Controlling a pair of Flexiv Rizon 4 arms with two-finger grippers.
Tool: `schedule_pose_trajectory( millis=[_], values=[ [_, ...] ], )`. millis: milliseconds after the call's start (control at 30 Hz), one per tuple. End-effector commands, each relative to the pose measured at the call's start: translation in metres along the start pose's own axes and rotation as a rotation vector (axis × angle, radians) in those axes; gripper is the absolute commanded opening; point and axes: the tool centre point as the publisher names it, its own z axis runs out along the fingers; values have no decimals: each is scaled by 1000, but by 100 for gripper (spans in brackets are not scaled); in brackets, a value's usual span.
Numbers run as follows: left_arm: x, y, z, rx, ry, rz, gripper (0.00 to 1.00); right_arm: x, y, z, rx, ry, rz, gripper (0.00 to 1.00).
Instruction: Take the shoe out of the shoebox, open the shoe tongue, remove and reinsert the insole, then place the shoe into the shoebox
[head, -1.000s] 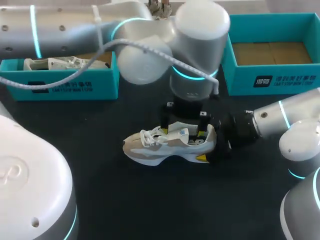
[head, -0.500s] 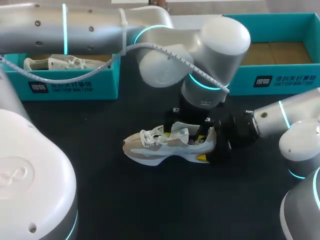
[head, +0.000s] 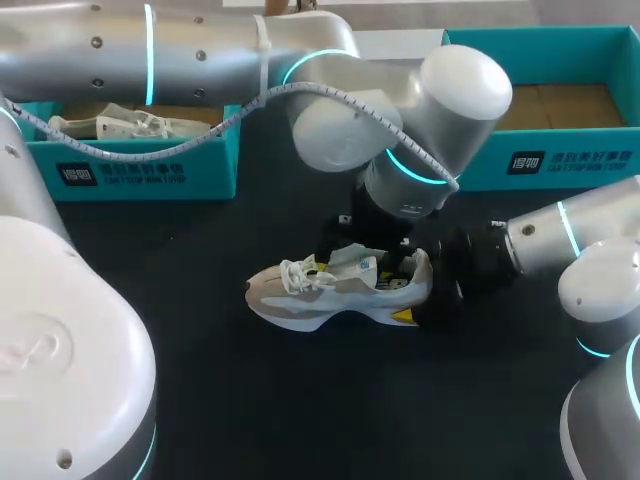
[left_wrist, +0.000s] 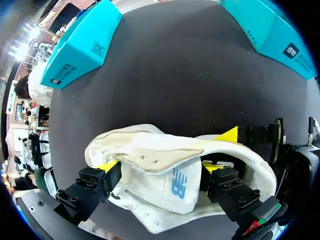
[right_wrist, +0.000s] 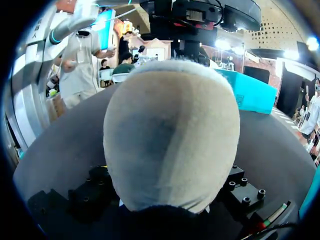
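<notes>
A black table (head: 300, 400) is spanned by the left arm (head: 200, 60), which is stretched in from the left side past the middle, while the right arm (head: 560, 245) is brought in low from the right. Two teal boxes are set along the far edge. The right shoebox (head: 560, 160) is seen with only its brown floor showing, and the left shoebox (head: 150, 170) is occupied by a second shoe (head: 130, 125).

The shoe (head: 310, 300) is out of both boxes. It is stood on its sole near the middle of the table, with the toe towards the left side.

Its heel (right_wrist: 170, 135) is clamped from both sides by the right gripper (head: 432, 295). The tongue (left_wrist: 160, 155) is raised out of the shoe's opening and is pinched across its width by the left gripper (left_wrist: 159, 167), whose yellow tips are set wide apart, one against each edge.
</notes>
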Motion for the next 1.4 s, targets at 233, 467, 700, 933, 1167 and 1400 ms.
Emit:
schedule_pose_trajectory(
  millis=[233,467,700,933,1167,1400],
  values=[
    [-27,9,-7,1,-35,-69,69,2,-1,5,2,-2,0,0],
    [-38,15,-18,-39,41,-92,6,2,-1,5,2,-2,0,0],
    [-47,20,-29,-84,131,-98,0,2,-1,5,2,-2,0,0],
    [-71,18,-30,-121,194,-88,0,2,-1,5,2,-2,0,0],
    [-109,6,-14,-128,169,-155,0,2,-1,5,2,-2,0,0],
    [-129,-7,16,-155,118,-216,0,2,-1,5,2,-2,0,0]
  ],
)
